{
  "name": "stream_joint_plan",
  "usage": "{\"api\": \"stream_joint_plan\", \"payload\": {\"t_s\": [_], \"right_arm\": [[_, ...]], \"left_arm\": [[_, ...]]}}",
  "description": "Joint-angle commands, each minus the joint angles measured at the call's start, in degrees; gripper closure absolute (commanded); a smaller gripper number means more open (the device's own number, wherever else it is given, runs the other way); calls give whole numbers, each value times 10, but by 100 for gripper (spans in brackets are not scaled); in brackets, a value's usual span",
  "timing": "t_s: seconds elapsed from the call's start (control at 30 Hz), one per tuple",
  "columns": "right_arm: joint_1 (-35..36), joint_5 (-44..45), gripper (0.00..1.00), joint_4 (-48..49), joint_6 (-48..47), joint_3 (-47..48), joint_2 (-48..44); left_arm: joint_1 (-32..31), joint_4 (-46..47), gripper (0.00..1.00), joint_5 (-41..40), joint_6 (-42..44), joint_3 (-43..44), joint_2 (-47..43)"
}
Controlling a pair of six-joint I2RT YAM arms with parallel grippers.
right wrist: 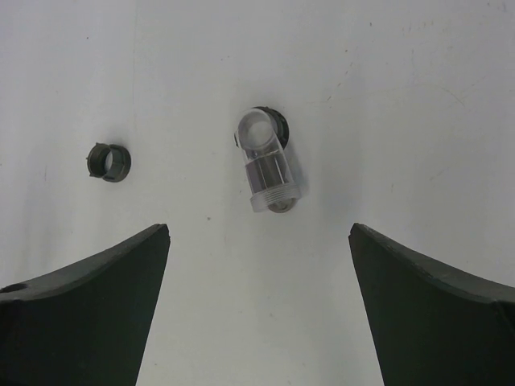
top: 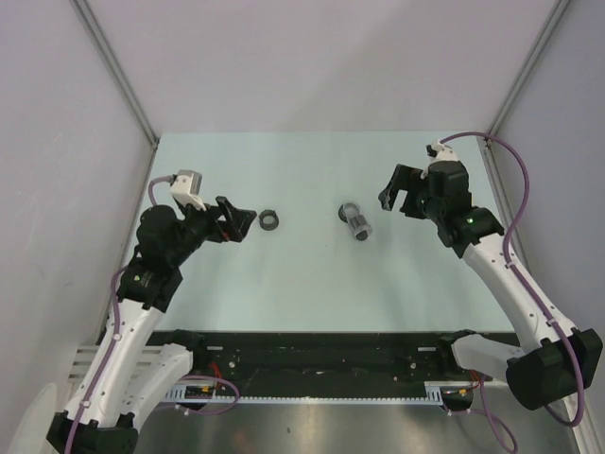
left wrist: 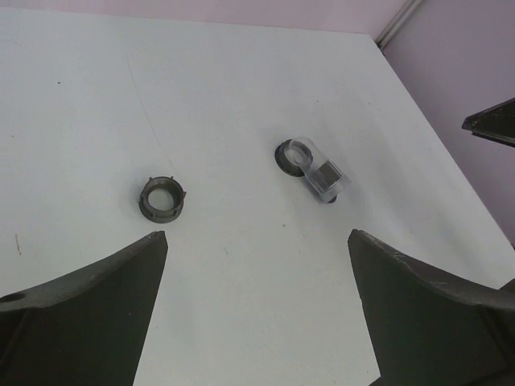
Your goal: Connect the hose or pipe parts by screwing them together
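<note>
Centrally, the black ring nut (top: 270, 220) and clear cylinder (top: 356, 223) lie apart on the worktop (top: 312, 279) between wide-open left fingers (top: 234, 209) and right fingers (top: 389, 192).

Pale table (top: 312, 274) — plain lilac walls (top: 321, 57), metal corner posts (top: 118, 71)

Little black ring nut (left wrist: 162, 198) in front of me lies flat, hole facing up, small tabs round its rim. The stubby clear-grey ribbed cylinder (right wrist: 268, 169) is tipped on its side off to its right, dark ring on its far end. They're well apart, not screwed together.
</note>
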Motion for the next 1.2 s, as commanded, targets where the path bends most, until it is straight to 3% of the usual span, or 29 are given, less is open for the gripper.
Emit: {"api": "stream_joint_plan", "payload": {"t_s": [0.0,0.23,0.37,0.5,0.6,0.93,1.17], "right_arm": [[7,34,0,9,-25,19,-16],[12,90,3,18,-87,18,55],[10,30,10,53,-113,27,124],[10,-8,26,60,-115,55,206],[13,-49,31,75,-112,66,255],[28,-82,28,96,-127,139,397],[55,-2,29,61,-151,187,455]], "left_arm": [[-4,9,0,-43,6,-9,-2],[-6,12,0,-54,6,-20,-7],[-6,12,0,-58,3,-24,-8],[-6,12,0,-60,-2,-28,-14],[-6,12,0,-65,-5,-27,-11],[-8,12,0,-83,-7,-29,-15],[-9,12,0,-85,-19,-29,-5]]}}
